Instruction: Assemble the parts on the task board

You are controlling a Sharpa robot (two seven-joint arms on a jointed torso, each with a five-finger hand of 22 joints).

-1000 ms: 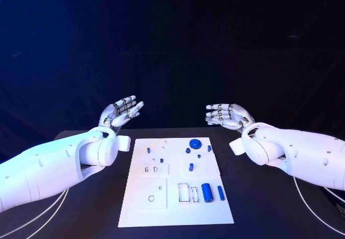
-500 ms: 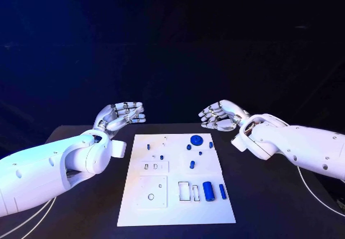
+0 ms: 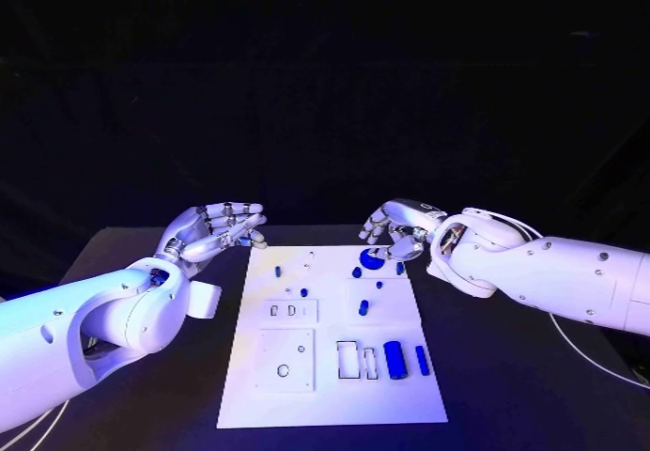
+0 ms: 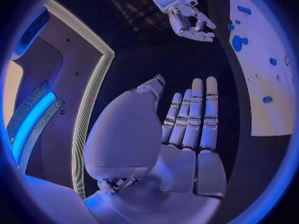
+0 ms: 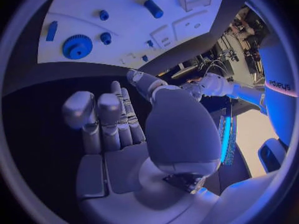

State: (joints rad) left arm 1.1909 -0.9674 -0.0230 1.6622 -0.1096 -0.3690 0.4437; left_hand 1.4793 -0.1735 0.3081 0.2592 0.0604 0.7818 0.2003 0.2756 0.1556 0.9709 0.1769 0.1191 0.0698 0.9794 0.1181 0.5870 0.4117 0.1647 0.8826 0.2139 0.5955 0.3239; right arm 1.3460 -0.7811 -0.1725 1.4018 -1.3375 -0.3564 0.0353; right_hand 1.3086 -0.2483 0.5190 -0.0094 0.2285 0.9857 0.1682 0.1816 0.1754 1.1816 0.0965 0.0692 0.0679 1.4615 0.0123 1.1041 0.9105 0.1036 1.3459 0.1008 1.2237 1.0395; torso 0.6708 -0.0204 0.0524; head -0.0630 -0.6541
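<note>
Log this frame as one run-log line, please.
phase: approach | left hand: empty, at task board far corner | right hand: empty, above blue gear | parts: untouched

**Both hands crowding the board's far corners**

The left hand (image 3: 214, 230) is hovering, empty with fingers partly curled, just beside the far left corner of the task board (image 3: 257, 399). The right hand (image 3: 395, 232) is hanging over the far right corner, empty with fingers curled, close above the blue gear (image 3: 370, 254). The gap between the two hands is lying open over the board's far edge. Small blue pegs (image 3: 362, 307) are dotting the middle of the board, leaving narrow lanes between them. The large blue cylinder (image 3: 394, 360) and a slimmer blue piece (image 3: 422, 360) are lying side by side near the right edge. Bare table (image 3: 515, 395) is running along both sides of the board.
</note>
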